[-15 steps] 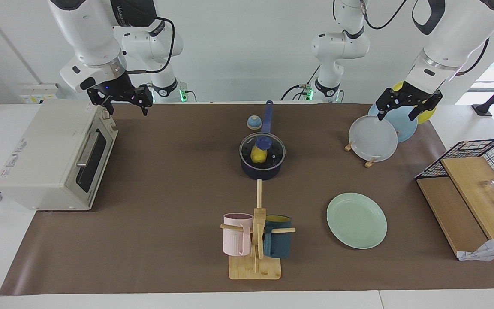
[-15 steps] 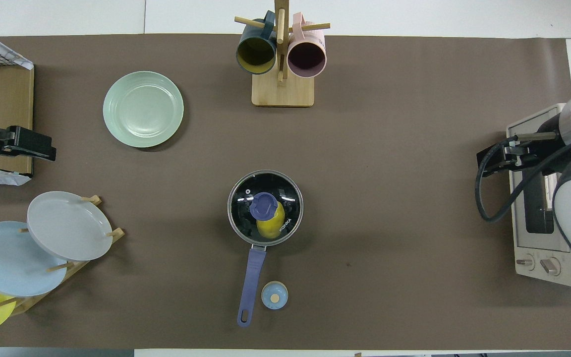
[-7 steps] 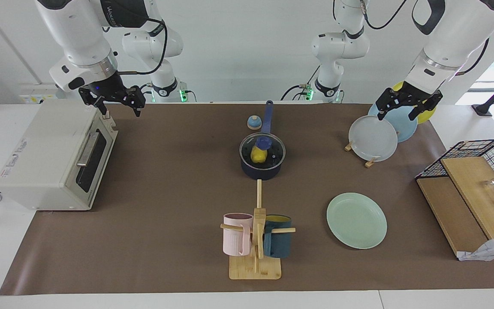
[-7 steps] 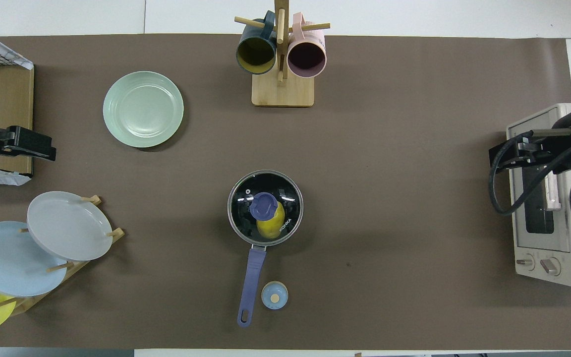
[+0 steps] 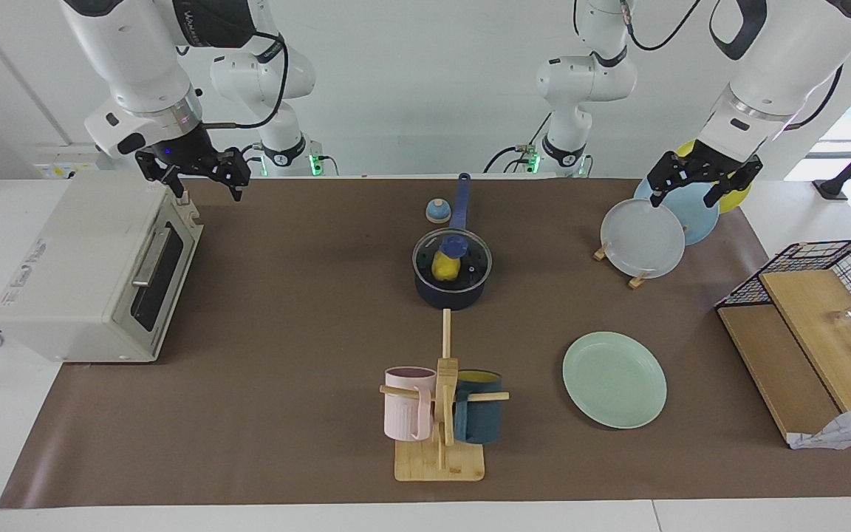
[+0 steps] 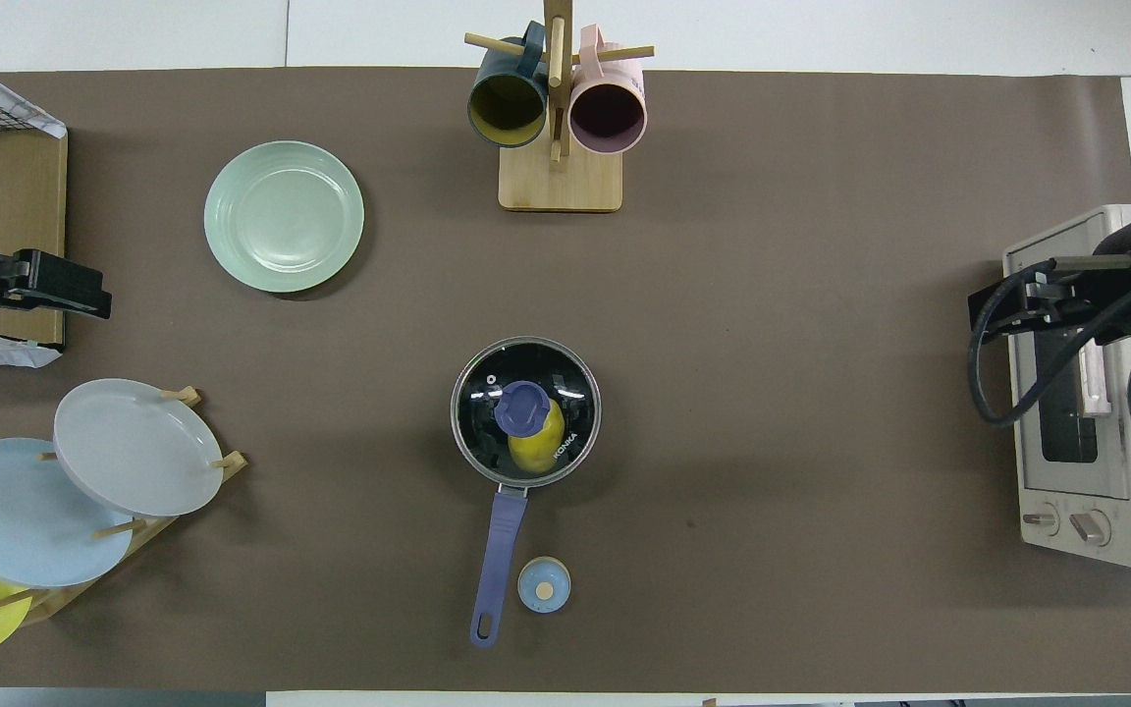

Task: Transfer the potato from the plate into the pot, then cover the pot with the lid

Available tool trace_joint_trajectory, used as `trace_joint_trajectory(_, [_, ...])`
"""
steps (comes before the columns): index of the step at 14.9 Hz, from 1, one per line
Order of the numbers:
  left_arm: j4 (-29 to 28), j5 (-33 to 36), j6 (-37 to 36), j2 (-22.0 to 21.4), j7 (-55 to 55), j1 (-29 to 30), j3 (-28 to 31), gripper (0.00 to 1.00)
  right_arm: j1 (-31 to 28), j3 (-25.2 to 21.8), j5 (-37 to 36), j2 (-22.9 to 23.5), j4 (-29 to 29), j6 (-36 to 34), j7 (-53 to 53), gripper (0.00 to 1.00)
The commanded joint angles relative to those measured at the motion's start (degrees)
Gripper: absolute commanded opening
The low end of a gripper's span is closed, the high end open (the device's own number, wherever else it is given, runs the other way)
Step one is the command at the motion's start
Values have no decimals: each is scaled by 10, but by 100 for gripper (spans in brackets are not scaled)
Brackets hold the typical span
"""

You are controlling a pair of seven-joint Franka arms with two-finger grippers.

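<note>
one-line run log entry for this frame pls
potato: in pot | lid: on pot | plate: bare | left gripper: open, over plate rack | right gripper: open, over toaster oven

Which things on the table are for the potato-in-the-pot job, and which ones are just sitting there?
For the job:
potato, inside the pot
pot
lid, on the pot
plate, bare

Just sitting there:
bell, beside the pot's handle
mug tree with two mugs
plate rack with three plates
toaster oven
wire basket
</note>
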Motion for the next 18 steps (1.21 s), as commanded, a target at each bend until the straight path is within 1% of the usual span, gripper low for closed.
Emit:
trace_joint_trajectory(1, [-6,11,-5,-5,3,7,-4,100,-11,6,1,-8,-10,1,4,100])
trace_joint_trajectory(2, [-6,10,-5,-5,3,7,-4,100,-16,5,6,-8,-9,-6,4,100])
trace_joint_trajectory(4, [-6,10,-5,-5,3,7,-4,100,-39,5,11,-7,-10,1,3,100])
trace_joint_trajectory(6, [-6,11,-5,-5,3,7,-4,100,-55,4,41,-7,-11,5,-1,100])
trace_joint_trajectory(9, [-6,10,-5,-5,3,7,-4,100,-62,2,31,-6,-11,12,-29,100])
trace_joint_trajectory(11, [-6,11,-5,-5,3,7,-4,100,-88,3,30,-6,-11,14,-36,100])
trace_joint_trajectory(18, [-6,11,-5,-5,3,7,-4,100,-85,5,30,-6,-11,12,-39,100])
